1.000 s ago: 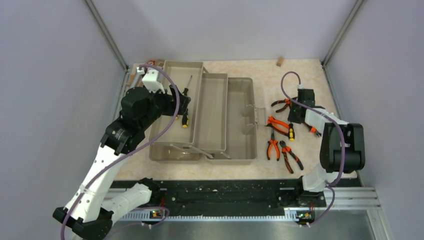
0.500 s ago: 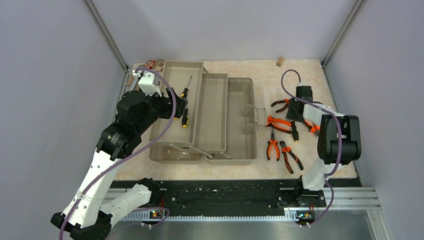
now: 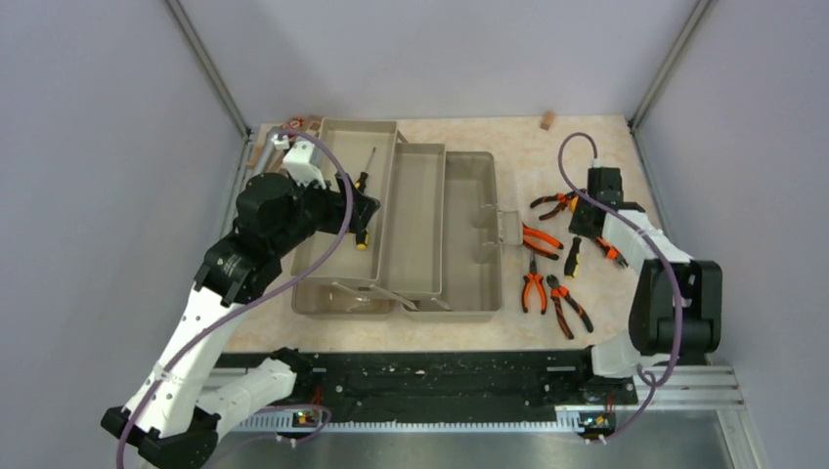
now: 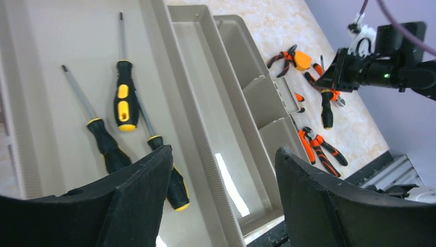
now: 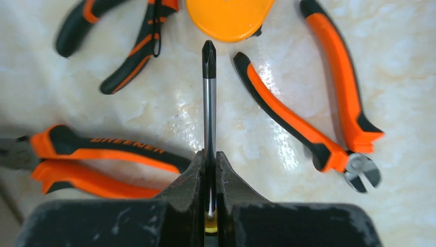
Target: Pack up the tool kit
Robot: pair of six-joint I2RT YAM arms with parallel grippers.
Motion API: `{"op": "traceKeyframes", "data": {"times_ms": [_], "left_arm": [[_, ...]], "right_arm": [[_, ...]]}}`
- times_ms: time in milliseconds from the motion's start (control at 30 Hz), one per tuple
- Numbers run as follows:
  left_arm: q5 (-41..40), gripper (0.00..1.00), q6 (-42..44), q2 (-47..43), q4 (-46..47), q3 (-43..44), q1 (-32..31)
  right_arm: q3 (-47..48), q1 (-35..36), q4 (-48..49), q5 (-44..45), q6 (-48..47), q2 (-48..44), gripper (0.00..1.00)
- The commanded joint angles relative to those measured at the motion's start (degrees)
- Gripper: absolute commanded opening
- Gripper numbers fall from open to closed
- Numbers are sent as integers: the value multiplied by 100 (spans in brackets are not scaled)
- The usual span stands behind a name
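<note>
Lying loose at lower right, the pliers (image 3: 534, 289) remain unpacked; just beyond, the right gripper (image 5: 210, 159) pinches a screwdriver (image 5: 208, 87) by its shaft, tape measure (image 5: 229, 18) past its tip. Farther left, the left gripper (image 4: 222, 154) hangs wide and empty over the toolbox (image 3: 471, 186), three screwdrivers (image 4: 126, 100) already inside. Since a second ago the right elbow has swung outward and the pinched screwdriver's handle has turned.

A pale, marbled beige tabletop (image 3: 577, 147) is seen in the middle of the top view, enclosed by plain lilac walls (image 3: 440, 49). Two slanted metal posts (image 3: 210, 73) are seen at the back corners. A small brown block (image 3: 547, 120) lies at the tabletop's upper right edge, and small brownish pieces (image 3: 305, 123), too small to identify, lie at its upper left corner. A black rail (image 3: 440, 376) runs along the near edge.
</note>
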Motion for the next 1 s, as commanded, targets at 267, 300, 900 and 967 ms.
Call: {"op": "traceKeyframes", "data": {"times_ms": [267, 300, 900, 967], "left_arm": [[-257, 78, 48, 763, 872, 449, -1334], [-306, 79, 51, 873, 1003, 490, -1491], [307, 79, -331, 3444, 2358, 1711, -3325], [376, 79, -360, 3626, 2400, 1854, -3433]], "right_arm": [[663, 65, -899, -1125, 611, -2555, 0], [660, 76, -917, -1284, 733, -2725, 0], [-78, 334, 289, -3288, 3047, -4944, 0], [-116, 334, 349, -3398, 3161, -4984, 0]]}}
